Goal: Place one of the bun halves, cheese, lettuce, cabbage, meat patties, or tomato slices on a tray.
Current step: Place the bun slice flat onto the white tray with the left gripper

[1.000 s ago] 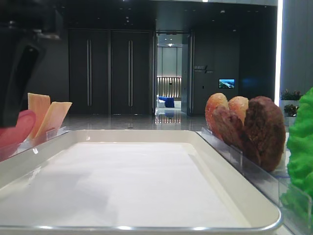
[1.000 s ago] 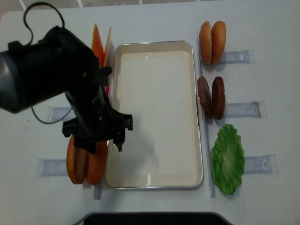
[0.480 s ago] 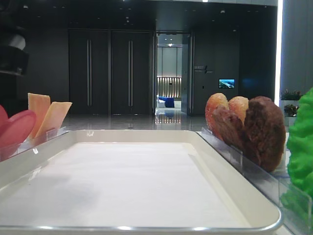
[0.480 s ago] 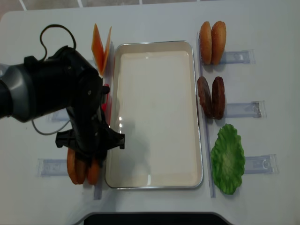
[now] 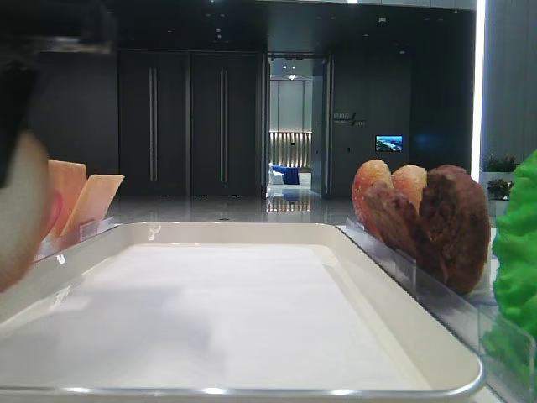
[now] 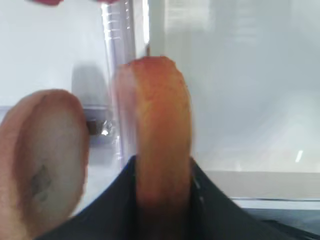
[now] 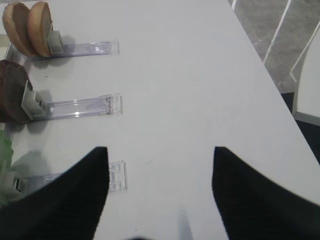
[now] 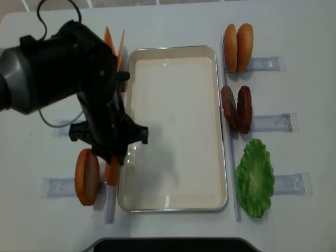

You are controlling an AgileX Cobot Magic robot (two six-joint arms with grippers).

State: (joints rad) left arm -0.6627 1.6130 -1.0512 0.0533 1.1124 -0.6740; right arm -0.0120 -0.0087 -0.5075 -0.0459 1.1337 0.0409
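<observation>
My left gripper [image 8: 111,160] is shut on a golden-brown bun half [image 8: 111,171], held on edge just off the left rim of the cream-white tray [image 8: 178,126]. In the left wrist view that bun half [image 6: 161,125] stands upright between the black fingers [image 6: 120,200], with the tray [image 6: 240,75] to its right. A second bun half [image 8: 86,177] stays in its holder, pale face showing [image 6: 42,160]. In the low view the held bun [image 5: 21,210] is a blur at the far left. My right gripper [image 7: 160,150] is open over bare table.
Cheese slices [image 8: 113,39] stand at the tray's upper left, partly behind my arm. To the tray's right are two more buns [image 8: 237,47], meat patties [image 8: 236,108] and green lettuce [image 8: 255,177], each by a clear plastic holder [image 8: 273,122]. Red tomato slices [image 6: 47,1] show at one edge.
My left gripper came down open over the two left bun halves, shut on the inner one, and has lifted it out of the holder toward the tray's rim.
</observation>
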